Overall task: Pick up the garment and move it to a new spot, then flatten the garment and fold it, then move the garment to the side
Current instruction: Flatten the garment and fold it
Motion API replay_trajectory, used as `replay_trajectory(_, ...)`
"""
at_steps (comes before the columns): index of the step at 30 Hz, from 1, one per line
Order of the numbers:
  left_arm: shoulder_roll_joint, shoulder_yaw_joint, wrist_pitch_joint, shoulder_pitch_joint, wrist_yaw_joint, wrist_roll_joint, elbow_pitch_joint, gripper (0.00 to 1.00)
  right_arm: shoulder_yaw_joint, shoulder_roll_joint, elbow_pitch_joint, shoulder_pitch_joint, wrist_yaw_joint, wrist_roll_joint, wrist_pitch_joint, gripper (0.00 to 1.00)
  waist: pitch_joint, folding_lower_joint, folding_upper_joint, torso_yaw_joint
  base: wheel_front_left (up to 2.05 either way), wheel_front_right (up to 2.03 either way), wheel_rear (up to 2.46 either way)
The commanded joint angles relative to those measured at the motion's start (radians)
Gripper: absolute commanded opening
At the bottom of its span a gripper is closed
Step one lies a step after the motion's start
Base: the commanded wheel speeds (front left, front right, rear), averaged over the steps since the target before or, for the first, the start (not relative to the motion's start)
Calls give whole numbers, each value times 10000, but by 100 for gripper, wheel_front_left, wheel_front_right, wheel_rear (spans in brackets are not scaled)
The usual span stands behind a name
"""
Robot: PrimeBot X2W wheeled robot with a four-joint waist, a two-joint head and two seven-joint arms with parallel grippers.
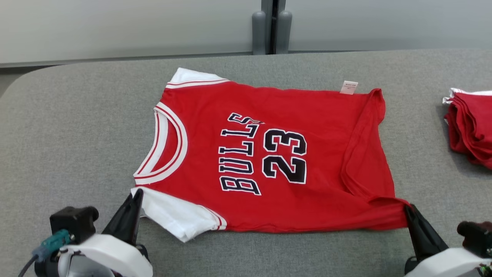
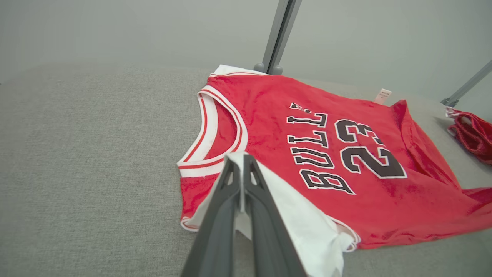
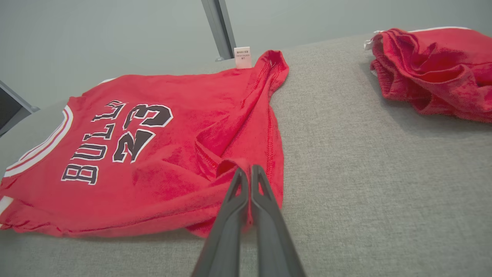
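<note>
- Left: bare grey felt-like table top [image 1: 69, 115], rounded at its far-left corner.
- Near left: left gripper [image 1: 137, 191], dark fingers pressed together, pinching the edge of the white sleeve [image 1: 177, 215] at the garment's near-left corner.
- Just right of that, spread flat mid-table: red jersey [image 1: 315, 115], neck to the left, hem to the right.
- At the jersey's left end: white collar [image 1: 169, 148] with red stripes; second sleeve [image 1: 192, 77] at the far-left corner.
- On the chest, in black letters edged white: "BULLS" [image 1: 239, 154], then "23" [image 1: 284, 156] to its right, both turned sideways, reading from near to far.
- Far edge, toward the right: small white care label [image 1: 348, 87] sticking out, print too small to read.
- Right end: hem strip [image 1: 365, 154] folded back over the body.
- Near right: right gripper [image 1: 408, 209], fingers clamped together on the red near-right hem corner.
- Far right, well apart from the jersey: stack of red garments [image 1: 471, 130], cut off by the picture edge.
</note>
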Motion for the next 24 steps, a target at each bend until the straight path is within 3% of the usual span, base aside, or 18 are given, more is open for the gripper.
replay_trajectory(1, 24, 52, -10, -495, -114, -158, 294, 0, 40, -58, 175, -467, -2, 38, -18, 0, 444, 0, 0, -96, 0, 0, 0)
replay_trajectory(14, -4, 363, -849, -3956, -1053, -1021, 3406, 2, 427, -432, 2329, -3441, -2, 304, -922, 2, 1701, 0, 0, -206, 0, 0, 0)
replay_trajectory(15, -61, 378, -1021, -4148, -1126, -1082, 3626, 85, 481, -425, 2456, -3549, -2, 350, -1056, 38, 1743, 0, 0, -197, 0, 0, 0)
replay_trajectory(16, -114, 353, -1158, -4281, -1216, -1157, 3868, 100, 598, -426, 2564, -3604, -1, 399, -1166, 85, 1767, 0, 0, -191, 0, 0, 0)
replay_trajectory(17, -82, 339, -1303, -4356, -1264, -1106, 4124, 100, 723, -460, 2584, -3713, -2, 360, -1371, 100, 1803, 0, 0, -211, 0, 0, 0)
replay_trajectory(20, -153, 302, -2176, -4451, -1313, -806, 4492, 100, 874, -549, 2437, -3770, -2, 76, -2138, 100, 1804, 0, 0, -232, 0, 0, 0)
replay_trajectory(24, -123, 221, -3701, -4059, -925, 63, 4556, 100, 815, -501, 1929, -3477, -2, -484, -3035, 100, 1689, 0, 0, -260, 0, 0, 0)
